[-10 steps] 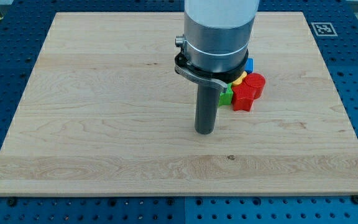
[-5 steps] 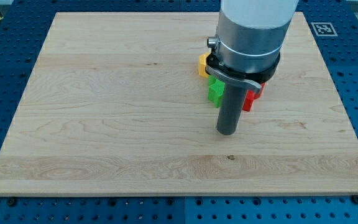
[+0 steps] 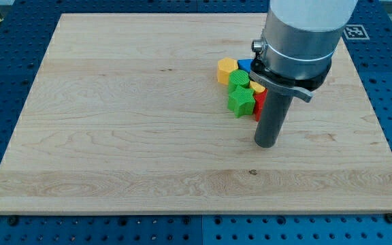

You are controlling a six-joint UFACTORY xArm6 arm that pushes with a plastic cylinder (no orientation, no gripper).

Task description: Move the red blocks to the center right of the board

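One camera view only. No brand or readable writing; a black-and-white square marker tag (image 3: 356, 31) sits at the table's (image 3: 114, 136) top-right corner, partly cut by the arm. End effector: a straight dark rod with nothing to open or close, holding nothing; my tip (image 3: 266, 145) rests on the bare wood just below the cluster, at its lower-right edge, and I cannot tell whether the rod touches a block. Count of blocks visible: two green, a rounded green block (image 3: 238, 79) above a green star-like block (image 3: 239, 103); one yellow hexagonal block (image 3: 226, 70) at the cluster's upper left; one blue block (image 3: 245, 65), mostly hidden; a small yellow block (image 3: 257, 88), shape unclear; one red block (image 3: 258, 106), only a sliver showing beside the rod, right of centre. Any further red is hidden behind the arm.
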